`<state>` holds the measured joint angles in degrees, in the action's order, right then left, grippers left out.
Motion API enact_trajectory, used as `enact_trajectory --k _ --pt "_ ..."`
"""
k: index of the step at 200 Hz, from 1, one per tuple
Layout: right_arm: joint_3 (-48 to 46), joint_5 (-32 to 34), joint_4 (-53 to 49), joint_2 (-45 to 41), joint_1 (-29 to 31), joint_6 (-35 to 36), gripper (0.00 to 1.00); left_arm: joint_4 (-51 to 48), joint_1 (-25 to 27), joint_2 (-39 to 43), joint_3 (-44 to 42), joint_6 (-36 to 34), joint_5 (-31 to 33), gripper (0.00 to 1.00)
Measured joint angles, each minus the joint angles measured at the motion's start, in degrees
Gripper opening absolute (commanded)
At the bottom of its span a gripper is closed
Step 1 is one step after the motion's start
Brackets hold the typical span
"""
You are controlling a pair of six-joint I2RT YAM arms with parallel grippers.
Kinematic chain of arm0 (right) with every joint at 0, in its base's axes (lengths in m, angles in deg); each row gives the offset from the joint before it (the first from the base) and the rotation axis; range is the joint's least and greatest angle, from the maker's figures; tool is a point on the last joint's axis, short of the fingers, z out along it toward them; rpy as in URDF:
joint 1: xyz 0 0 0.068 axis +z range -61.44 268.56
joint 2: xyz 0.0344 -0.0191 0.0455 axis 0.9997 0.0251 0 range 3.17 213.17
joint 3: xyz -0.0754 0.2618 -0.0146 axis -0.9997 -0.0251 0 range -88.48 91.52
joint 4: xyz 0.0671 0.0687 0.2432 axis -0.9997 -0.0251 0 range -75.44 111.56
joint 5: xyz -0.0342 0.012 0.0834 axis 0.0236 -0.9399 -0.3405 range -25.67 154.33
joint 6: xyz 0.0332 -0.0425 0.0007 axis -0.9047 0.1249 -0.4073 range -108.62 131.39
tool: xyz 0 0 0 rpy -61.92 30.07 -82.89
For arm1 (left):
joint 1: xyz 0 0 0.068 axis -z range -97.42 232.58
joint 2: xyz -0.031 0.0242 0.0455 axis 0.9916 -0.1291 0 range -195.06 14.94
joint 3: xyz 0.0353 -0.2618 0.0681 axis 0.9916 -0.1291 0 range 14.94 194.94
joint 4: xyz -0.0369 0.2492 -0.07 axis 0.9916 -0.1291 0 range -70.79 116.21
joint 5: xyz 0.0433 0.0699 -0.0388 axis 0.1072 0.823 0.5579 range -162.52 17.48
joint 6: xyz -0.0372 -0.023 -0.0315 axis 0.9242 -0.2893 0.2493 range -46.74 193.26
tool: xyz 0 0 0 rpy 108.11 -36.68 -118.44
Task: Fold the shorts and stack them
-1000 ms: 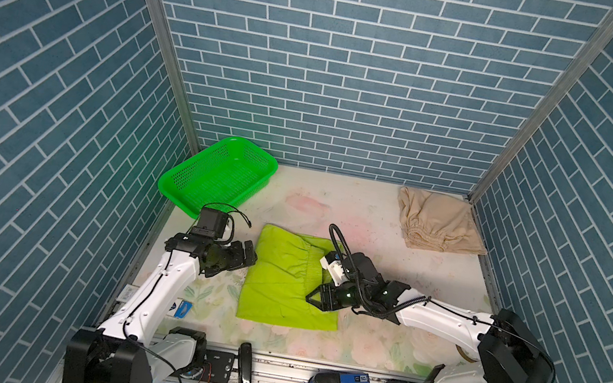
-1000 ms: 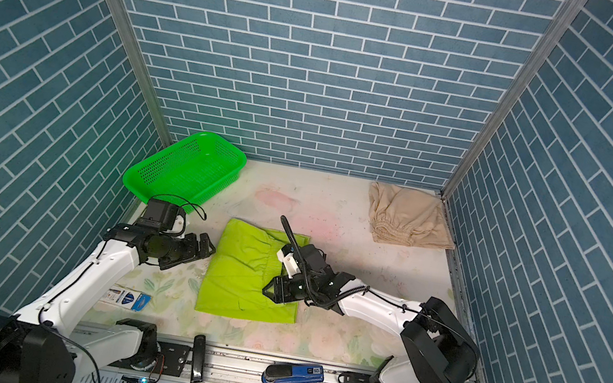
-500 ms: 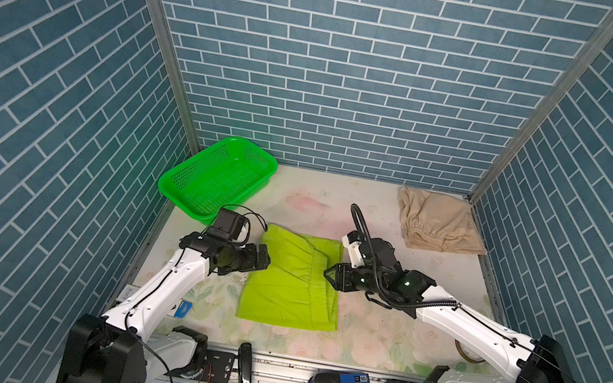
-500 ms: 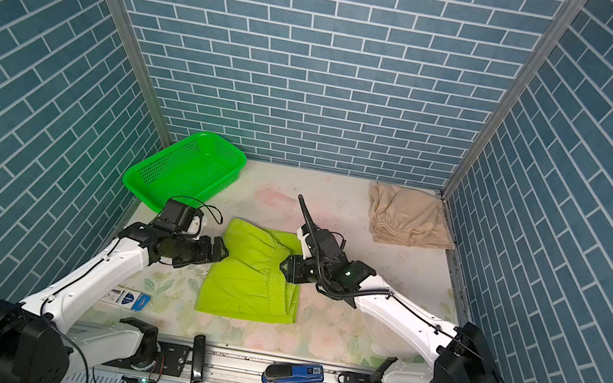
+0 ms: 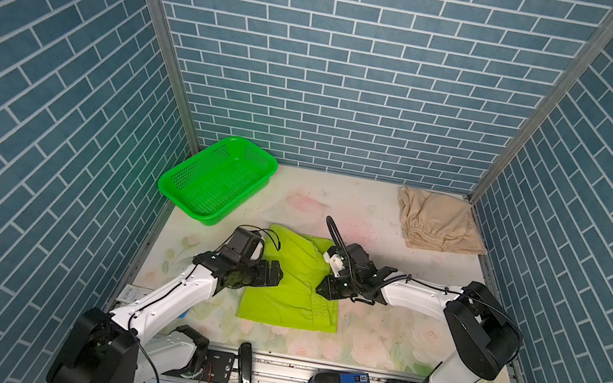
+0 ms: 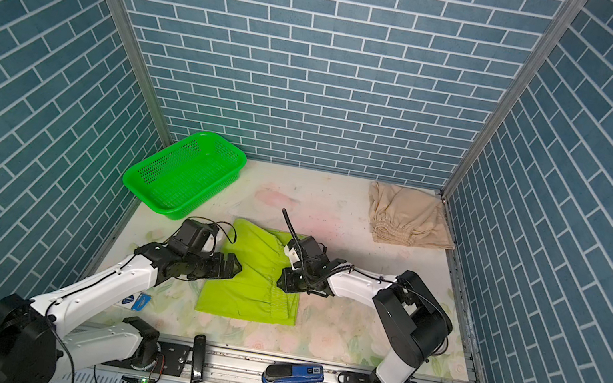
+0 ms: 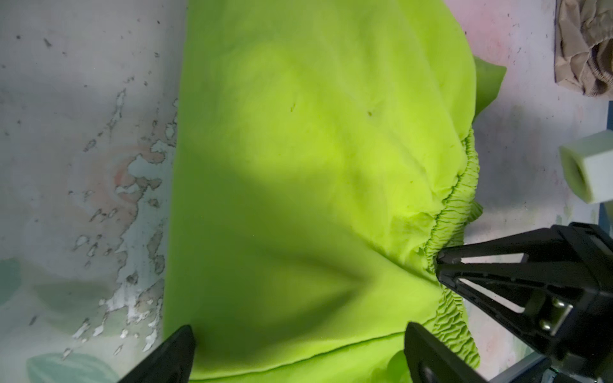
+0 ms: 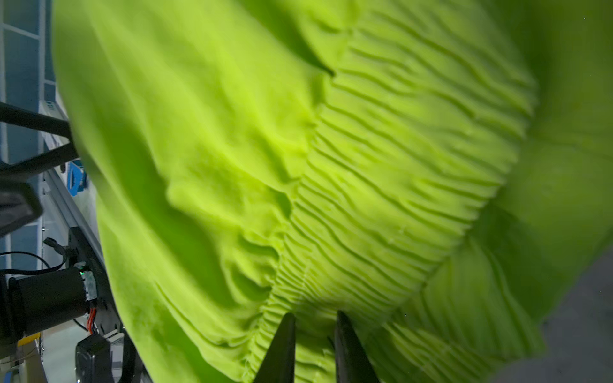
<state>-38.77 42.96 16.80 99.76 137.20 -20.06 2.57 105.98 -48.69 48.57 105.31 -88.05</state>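
Right end effector [image 5: 324, 288] is at the waistband [image 7: 461, 192] of the lime green shorts [image 5: 293, 283]; left end effector [image 5: 269, 274] now overlaps their edge.

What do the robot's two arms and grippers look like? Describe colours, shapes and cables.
The left arm and right arm have white links, black joints and bulky black bases. The left gripper and right gripper are black, with tapering open-frame fingers. Thin black cables loop above both wrists; a small white block sits on the right wrist.
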Motion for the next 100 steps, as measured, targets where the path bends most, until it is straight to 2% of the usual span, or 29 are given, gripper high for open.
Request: enact_trajectory --k 19,29,42,63,77,100 --pt "1.18 -0.09 -1.16 -0.85 -0.11 1.2 0.56 0.15 0.28 -1.55 -0.31 -0.07 1.31 1.0" --pt "2.12 0.7 -2.73 -2.6 -0.2 1.84 0.65 -0.13 0.28 -2.08 -0.31 -0.24 2.05 1.0" --pt "5.16 1.95 -6.78 -5.4 -0.42 3.65 0.7 -1.11 0.31 -2.05 -0.13 -0.46 2.99 1.0" --pt "15.72 6.43 -14.56 -8.07 -2.78 7.89 0.75 -3.3 0.33 -1.44 1.09 -0.59 4.9 1.0" --pt "22.45 11.61 -18.8 -8.72 -5.57 11.28 0.81 -4.09 0.31 -0.66 2.25 -0.59 5.68 1.0" --pt "30.64 21.88 -26.62 -6.97 -11.56 17.05 0.84 -4.76 0.26 0.2 3.61 -0.5 6.49 1.0"
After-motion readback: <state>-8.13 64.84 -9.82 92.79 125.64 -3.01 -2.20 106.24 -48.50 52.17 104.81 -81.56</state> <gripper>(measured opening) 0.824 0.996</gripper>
